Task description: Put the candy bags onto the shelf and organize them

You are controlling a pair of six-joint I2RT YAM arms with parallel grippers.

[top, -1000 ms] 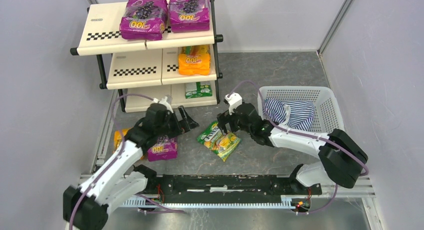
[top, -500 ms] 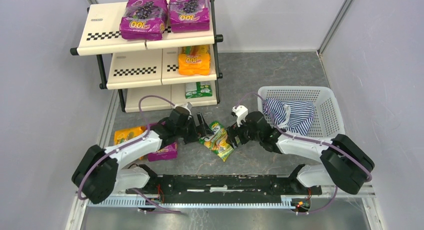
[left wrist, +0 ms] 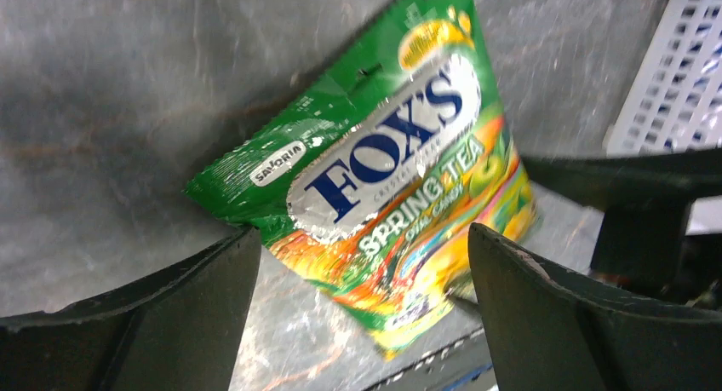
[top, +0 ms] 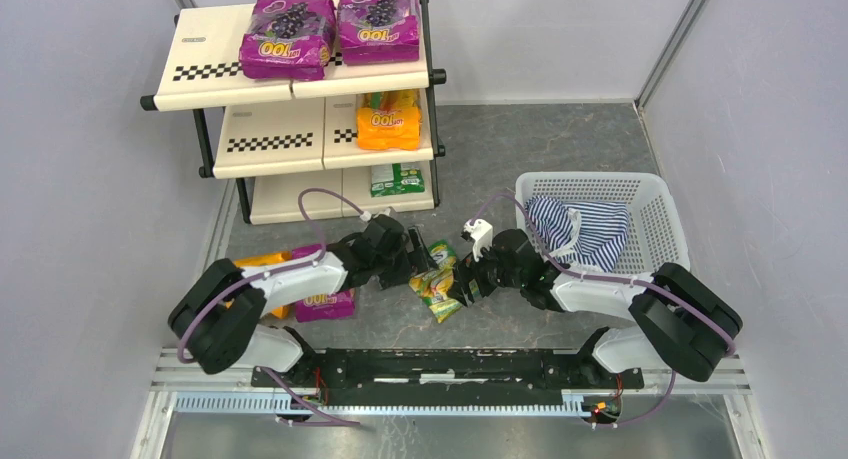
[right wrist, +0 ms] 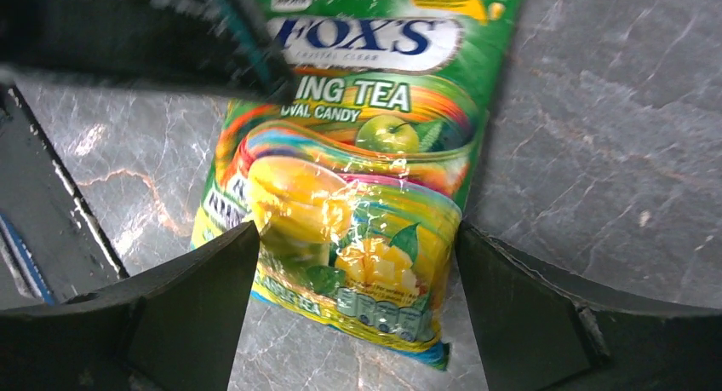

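Note:
A green Fox's candy bag (top: 437,279) lies on the grey floor between my two grippers. My left gripper (top: 413,262) is open, with its fingers on either side of the bag's upper half. My right gripper (top: 463,282) is open and straddles the bag's yellow bottom end (right wrist: 358,195). The shelf (top: 200,74) holds two purple bags (top: 287,37) on top, an orange bag (top: 389,120) on the middle tier and a green bag (top: 397,179) on the bottom tier. A purple bag (top: 325,304) and an orange bag (top: 262,267) lie on the floor under my left arm.
A white mesh basket (top: 655,194) with a blue-white striped cloth (top: 585,229) stands at the right, behind my right arm. Grey walls close in both sides. The black base rail (top: 450,364) runs along the near edge.
My left arm has shifted slightly right and lowered to the green bag. My right gripper has shifted slightly down, and the bag has turned a little.

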